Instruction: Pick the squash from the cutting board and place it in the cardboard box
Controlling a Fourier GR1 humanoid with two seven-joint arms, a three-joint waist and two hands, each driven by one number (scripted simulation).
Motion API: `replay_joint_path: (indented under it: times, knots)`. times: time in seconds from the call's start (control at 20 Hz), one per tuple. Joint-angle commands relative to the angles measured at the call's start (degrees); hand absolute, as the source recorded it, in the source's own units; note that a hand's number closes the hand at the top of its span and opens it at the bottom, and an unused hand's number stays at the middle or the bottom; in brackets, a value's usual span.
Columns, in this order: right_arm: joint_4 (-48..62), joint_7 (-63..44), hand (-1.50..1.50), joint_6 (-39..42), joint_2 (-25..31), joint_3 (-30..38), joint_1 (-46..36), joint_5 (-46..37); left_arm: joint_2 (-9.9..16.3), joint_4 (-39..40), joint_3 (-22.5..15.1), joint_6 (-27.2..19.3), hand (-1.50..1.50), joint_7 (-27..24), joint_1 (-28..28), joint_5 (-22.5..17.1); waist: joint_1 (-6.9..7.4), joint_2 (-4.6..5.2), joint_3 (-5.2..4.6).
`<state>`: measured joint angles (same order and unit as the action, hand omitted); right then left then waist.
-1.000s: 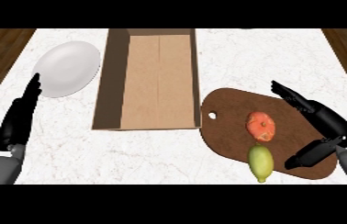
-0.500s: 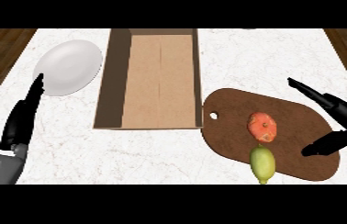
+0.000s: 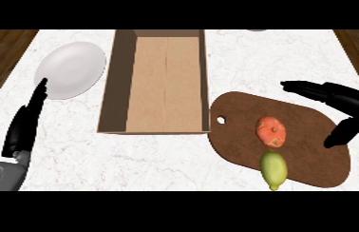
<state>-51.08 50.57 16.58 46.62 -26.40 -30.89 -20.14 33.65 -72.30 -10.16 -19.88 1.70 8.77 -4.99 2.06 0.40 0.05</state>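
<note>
Counter (image 3: 175,164) of white marble fills most of the view, with dark wood showing at the top left and top right corners. On it sits the cardboard box (image 3: 118,88), the biggest thing here, open on top, long from top to bottom of the view, with nothing inside. To its right lies the cutting board (image 3: 312,152), brown with rounded corners and a small hole near its left end; it slants down toward the right, and its left end is just beside the box. To the left of the box is a white plate (image 3: 70,69). The left hand (image 3: 26,121) rests low at the left edge, fingers straight and pointing up toward the plate, holding nothing; its grey forearm is cut off at the bottom. The right hand (image 3: 329,93) comes in from the right edge over the board, fingers straight and spread from the thumb, holding nothing; most of it is cut off by the edge. The squash (image 3: 273,168) is yellow-green and lies on the lower part of the board, its long way running up and down the view, its thin tip pointing down past the board's edge. Just above it, touching or almost touching, is an orange round thing (image 3: 270,131) that is hard to make out
</note>
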Motion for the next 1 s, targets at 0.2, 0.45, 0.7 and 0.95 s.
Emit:
replay_joint_path:
  times: [0.2,0.45,0.7,0.95]
  knots:
    - [0.8,-4.3,-1.5,6.1,-5.4,-6.3,-6.5,-9.9,2.0,-1.9,4.1,2.3,0.0,1.8,-1.4,-0.7,-1.15,-0.38,-0.06]
    - [6.4,-4.7,-1.5,3.0,-9.7,-5.6,-7.8,-16.2,-1.7,-0.5,4.2,1.6,0.0,1.1,-1.0,2.6,-1.56,-0.3,-0.05]
    - [8.7,-5.0,-1.5,3.8,-13.0,-2.8,-8.8,-19.5,-1.8,-3.0,5.9,3.6,0.0,2.2,-3.0,4.1,-1.46,-0.32,-0.04]
    - [3.6,-5.8,-1.5,5.8,-12.5,-1.1,-6.4,-22.2,-3.8,-0.3,8.3,5.3,0.0,-0.1,-1.8,5.1,-1.88,-0.39,-0.06]
